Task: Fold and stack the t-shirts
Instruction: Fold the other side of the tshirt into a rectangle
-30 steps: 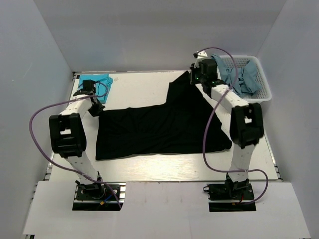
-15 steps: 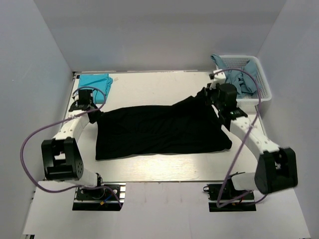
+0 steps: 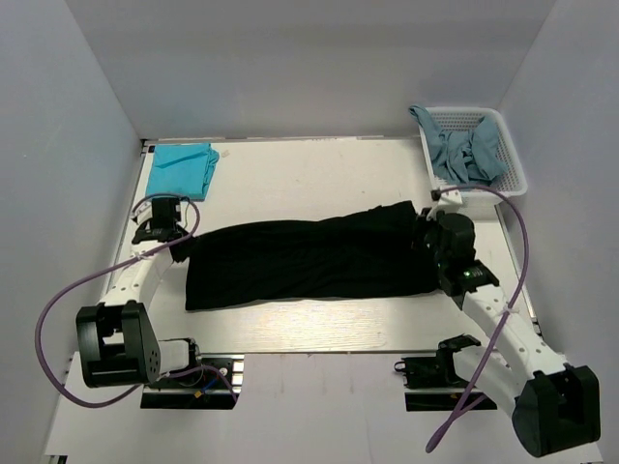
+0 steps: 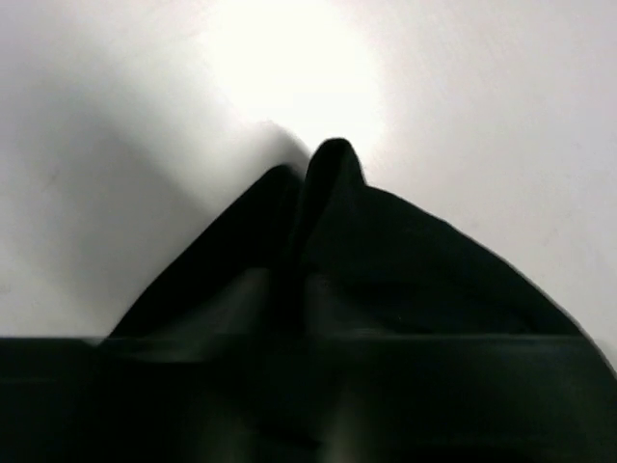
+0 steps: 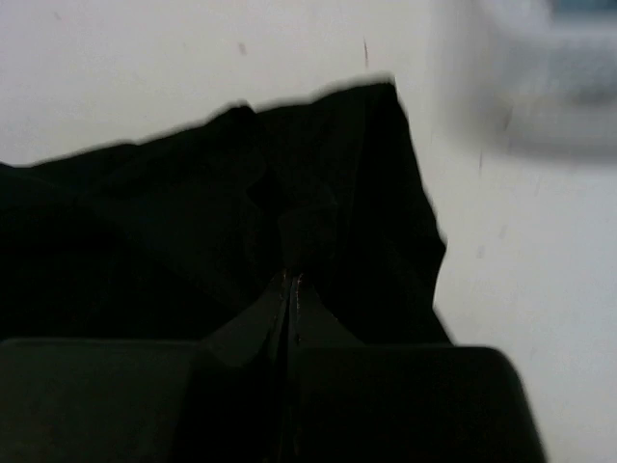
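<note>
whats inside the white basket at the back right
Crumpled greyish-blue shirts lie in the basket, one end draped over a back corner of its rim. Whatever lies beneath them is covered.

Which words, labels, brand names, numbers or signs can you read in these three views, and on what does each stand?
Readable text: none in any view.
black t-shirt: no print or tag shows.
teal t-shirt: plain, no lettering visible.
greyish-blue t-shirts: crumpled, no lettering visible.
white basket: no label visible.
Both wrist views: dark and blurred, nothing legible.
</note>
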`<move>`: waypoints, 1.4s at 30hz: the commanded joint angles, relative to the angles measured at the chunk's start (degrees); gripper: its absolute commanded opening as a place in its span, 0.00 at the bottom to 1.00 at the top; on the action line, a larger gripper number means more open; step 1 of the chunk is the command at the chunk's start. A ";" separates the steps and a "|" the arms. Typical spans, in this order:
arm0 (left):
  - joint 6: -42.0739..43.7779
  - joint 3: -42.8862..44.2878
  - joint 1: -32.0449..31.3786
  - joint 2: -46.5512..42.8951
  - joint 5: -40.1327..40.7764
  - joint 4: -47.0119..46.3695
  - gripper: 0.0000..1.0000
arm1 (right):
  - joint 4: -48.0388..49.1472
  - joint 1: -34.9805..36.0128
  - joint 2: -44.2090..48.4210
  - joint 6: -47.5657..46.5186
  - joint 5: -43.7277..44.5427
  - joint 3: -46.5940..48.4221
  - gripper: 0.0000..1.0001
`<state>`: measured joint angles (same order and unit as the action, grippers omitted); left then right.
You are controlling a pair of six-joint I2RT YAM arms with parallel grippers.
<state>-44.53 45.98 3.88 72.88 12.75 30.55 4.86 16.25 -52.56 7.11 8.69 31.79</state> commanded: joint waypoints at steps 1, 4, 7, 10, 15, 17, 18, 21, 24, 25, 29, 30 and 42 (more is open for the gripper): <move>-5.83 -2.73 -0.19 -3.00 3.68 7.67 0.49 | -9.42 -0.08 4.20 13.26 3.09 -3.75 0.00; -8.55 -2.21 0.60 -3.54 6.05 15.58 1.00 | -23.36 -0.25 6.59 22.15 5.29 -4.11 0.34; -11.45 2.09 0.60 -4.15 9.04 21.30 1.00 | -32.86 -0.17 8.34 25.84 3.18 -0.43 0.77; -10.93 7.19 0.60 -4.67 9.04 22.45 1.00 | -33.00 -0.25 9.22 24.80 4.05 2.21 0.90; -6.63 10.36 -0.53 -3.63 1.50 15.35 1.00 | -22.64 0.01 3.62 14.98 -3.74 5.56 0.90; -3.20 9.75 -0.54 -2.41 -4.71 9.31 1.00 | -16.77 0.10 -0.69 13.55 -10.33 6.61 0.90; -1.28 9.75 -0.54 -0.31 -7.02 7.53 1.00 | -15.16 0.27 -5.75 11.02 -13.23 7.92 0.90; 0.94 10.62 -0.54 4.27 -13.10 3.47 1.00 | -12.16 0.10 -11.85 8.80 -12.30 11.27 0.90; 2.17 14.83 -1.07 11.30 -12.32 8.03 1.00 | -12.86 0.36 -21.69 8.26 -11.85 17.94 0.90; 2.17 15.54 -1.07 12.54 -10.57 9.00 1.00 | -12.86 0.45 -25.02 8.18 -11.77 20.83 0.90; 1.64 16.77 -1.07 15.27 -8.10 11.47 0.96 | -13.03 1.15 -33.99 9.58 -10.80 25.58 0.85; 1.64 16.78 -1.07 15.97 -8.10 12.08 0.94 | -14.78 1.33 -36.02 9.50 -10.88 26.47 0.83; 1.64 13.35 -1.07 18.43 -7.91 16.04 0.59 | -19.98 4.04 -43.50 12.40 -6.14 30.52 0.34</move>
<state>-43.11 60.47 2.90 91.46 4.54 46.04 -13.76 19.40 -94.94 19.05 -0.14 59.40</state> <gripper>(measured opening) 0.596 0.355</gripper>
